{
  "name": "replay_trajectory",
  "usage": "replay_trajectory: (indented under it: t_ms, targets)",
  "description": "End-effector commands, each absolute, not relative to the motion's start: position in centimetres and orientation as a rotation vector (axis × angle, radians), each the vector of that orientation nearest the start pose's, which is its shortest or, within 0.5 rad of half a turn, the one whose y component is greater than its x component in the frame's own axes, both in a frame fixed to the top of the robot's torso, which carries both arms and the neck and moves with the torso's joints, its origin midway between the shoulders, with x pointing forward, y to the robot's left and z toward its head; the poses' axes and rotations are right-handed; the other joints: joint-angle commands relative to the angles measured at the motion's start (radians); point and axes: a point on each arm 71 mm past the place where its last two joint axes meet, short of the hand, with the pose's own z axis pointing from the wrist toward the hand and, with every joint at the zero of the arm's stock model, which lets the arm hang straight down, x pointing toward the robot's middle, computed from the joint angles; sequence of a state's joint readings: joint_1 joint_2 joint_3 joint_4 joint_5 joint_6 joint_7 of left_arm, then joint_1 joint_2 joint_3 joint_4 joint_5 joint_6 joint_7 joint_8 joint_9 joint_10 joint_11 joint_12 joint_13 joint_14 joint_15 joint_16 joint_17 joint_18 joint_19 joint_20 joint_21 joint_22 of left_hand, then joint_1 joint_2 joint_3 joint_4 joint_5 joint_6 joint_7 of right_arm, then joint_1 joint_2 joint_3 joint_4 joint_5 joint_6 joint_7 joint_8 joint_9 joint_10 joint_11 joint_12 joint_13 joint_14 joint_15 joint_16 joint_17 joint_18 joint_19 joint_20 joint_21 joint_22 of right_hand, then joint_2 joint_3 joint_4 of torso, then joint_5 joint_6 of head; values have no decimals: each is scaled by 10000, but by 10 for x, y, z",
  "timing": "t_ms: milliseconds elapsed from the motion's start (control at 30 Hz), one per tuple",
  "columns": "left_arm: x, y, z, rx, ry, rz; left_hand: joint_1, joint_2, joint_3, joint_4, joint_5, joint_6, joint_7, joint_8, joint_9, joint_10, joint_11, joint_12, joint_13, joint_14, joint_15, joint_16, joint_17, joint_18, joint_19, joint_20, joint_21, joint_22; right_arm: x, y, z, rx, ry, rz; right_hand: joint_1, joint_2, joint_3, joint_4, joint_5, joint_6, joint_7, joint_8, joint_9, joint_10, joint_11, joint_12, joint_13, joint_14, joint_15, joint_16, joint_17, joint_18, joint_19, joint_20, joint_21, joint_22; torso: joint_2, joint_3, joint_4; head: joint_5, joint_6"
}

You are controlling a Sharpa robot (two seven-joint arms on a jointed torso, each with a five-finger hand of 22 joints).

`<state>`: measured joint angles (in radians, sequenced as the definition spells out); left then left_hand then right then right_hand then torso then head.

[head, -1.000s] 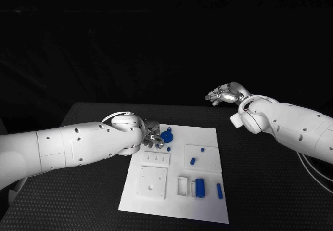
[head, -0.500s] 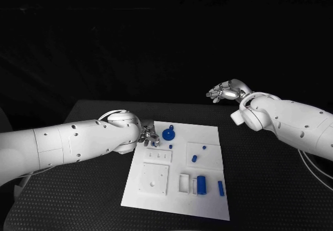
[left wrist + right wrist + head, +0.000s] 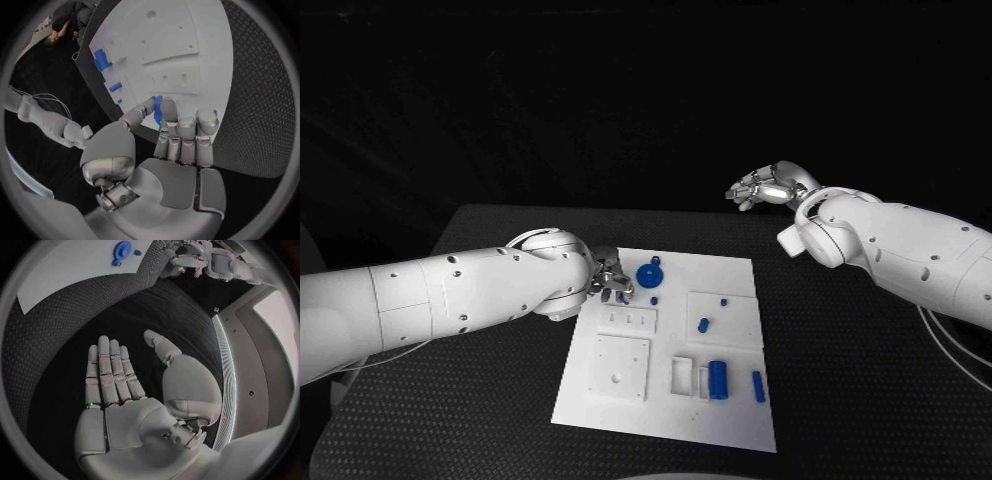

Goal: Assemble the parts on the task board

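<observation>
Fingers (image 3: 187, 131) of the left hand (image 3: 609, 277) are stretched side by side, a small blue part gripped between them and the thumb; fingertips sit just beside the blue gear (image 3: 651, 274), and whether they touch it can't be told. That hand is left of centre in the head frame, at the upper-left corner of the white task board (image 3: 733, 400). Board fills frame centre on the black table (image 3: 877, 400). Going right on the board: small blue peg (image 3: 653, 300) under the gear, blue pin (image 3: 704, 325) mid-board, blue stud (image 3: 724, 299) above it, blue cylinder (image 3: 718, 378) in a slot lower down, blue bar (image 3: 759, 386) near the right edge. Right hand (image 3: 764, 187) hangs upper right, well clear of the board; wrist view shows its fingers (image 3: 111, 371) flat and together, thumb apart, holding nothing.
</observation>
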<state>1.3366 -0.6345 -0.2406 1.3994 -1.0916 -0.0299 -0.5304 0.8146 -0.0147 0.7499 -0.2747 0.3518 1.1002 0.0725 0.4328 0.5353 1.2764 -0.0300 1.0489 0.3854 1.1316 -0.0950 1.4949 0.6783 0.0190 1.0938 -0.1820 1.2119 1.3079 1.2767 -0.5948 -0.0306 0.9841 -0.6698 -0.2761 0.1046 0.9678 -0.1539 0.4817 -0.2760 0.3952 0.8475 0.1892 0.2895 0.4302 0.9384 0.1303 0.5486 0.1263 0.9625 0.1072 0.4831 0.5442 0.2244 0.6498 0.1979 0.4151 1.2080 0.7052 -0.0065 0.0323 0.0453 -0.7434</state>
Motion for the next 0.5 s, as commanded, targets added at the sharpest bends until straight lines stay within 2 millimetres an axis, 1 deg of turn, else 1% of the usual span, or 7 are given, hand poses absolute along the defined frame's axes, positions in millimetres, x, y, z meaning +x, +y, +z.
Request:
replay_trajectory:
  t_ms: [33, 67, 133, 167, 200, 367, 500]
  targets:
    - [500, 157, -227, -1243, 21860, -3498, 49, 82, 251, -67, 72, 1167, -824, 88, 736, 980, -898, 64, 55, 1325, -1305, 43, 55, 1131, 166, -973, 65, 112, 588, -240, -170, 5882, 16139, 9129, 84, 3, -36, 12, 62, -86, 15, 60, -18, 53, 5, -72, -24, -72, 19, -50, 16, -112, -97, 10, -60, 15, 11, 7, -12, 11, -33]
    - [500, 155, -228, -1113, 21802, -3465, 28, 101, 250, -57, 74, 1191, -831, 95, 737, 993, -904, 75, 74, 1342, -1311, 45, 76, 1139, 179, -971, 74, 110, 588, -240, -170, 5885, 16136, 9125, 85, 2, -38, 13, 74, -87, 16, 61, -20, 55, 6, -75, -32, -80, 23, -59, 19, -115, -104, 11, -69, 19, 15, 18, -21, 8, -37]
    - [499, 154, -229, -978, 21726, -3437, -3, 125, 245, -42, 69, 1216, -838, 103, 739, 1010, -910, 87, 95, 1358, -1315, 47, 98, 1146, 191, -968, 84, 108, 588, -240, -170, 5887, 16126, 9119, 101, 2, -36, 12, 121, -89, 16, 62, -27, 58, 9, -83, -55, -102, 33, -84, 27, -121, -127, 14, -94, 30, 19, 11, -19, 1, -55]
    - [499, 153, -230, -863, 21686, -3424, -24, 148, 243, -32, 63, 1231, -841, 107, 740, 1019, -912, 92, 107, 1367, -1317, 48, 112, 1151, 198, -966, 91, 107, 588, -240, -170, 5883, 16130, 9118, 114, 3, -34, 10, 164, -92, 17, 62, -33, 63, 9, -86, -70, -114, 38, -100, 34, -127, -143, 17, -113, 38, 21, 21, -26, 7, -58]
    - [498, 152, -230, -761, 21648, -3399, -33, 161, 243, -30, 62, 1234, -842, 107, 740, 1021, -913, 93, 111, 1370, -1317, 48, 118, 1152, 199, -965, 92, 106, 588, -240, -170, 5881, 16130, 9117, 117, 2, -35, 13, 196, -94, 18, 63, -37, 63, 11, -90, -83, -121, 42, -112, 40, -130, -151, 19, -124, 46, 20, 13, -19, 4, -55]
    - [497, 149, -235, -649, 21632, -3384, -263, 389, 230, -27, 36, 1300, -853, 118, 741, 1059, -922, 103, 187, 1398, -1320, 41, 215, 1174, 203, -949, 122, 104, 588, -240, -170, 5874, 16145, 9122, 142, 3, -36, 13, 292, -98, 21, 67, -50, 69, 14, -101, -125, -153, 56, -153, 59, -142, -185, 24, -167, 72, 18, 3, -1, -18, -88]
    - [496, 150, -238, -573, 21619, -3312, -314, 445, 248, -52, 31, 1306, -856, 114, 740, 1061, -923, 97, 206, 1401, -1322, 35, 244, 1185, 201, -949, 132, 106, 588, -239, -170, 5871, 16148, 9124, 152, 4, -37, 14, 334, -98, 22, 69, -56, 71, 16, -106, -144, -164, 63, -171, 69, -147, -199, 26, -187, 85, 23, 9, -9, -5, -102]
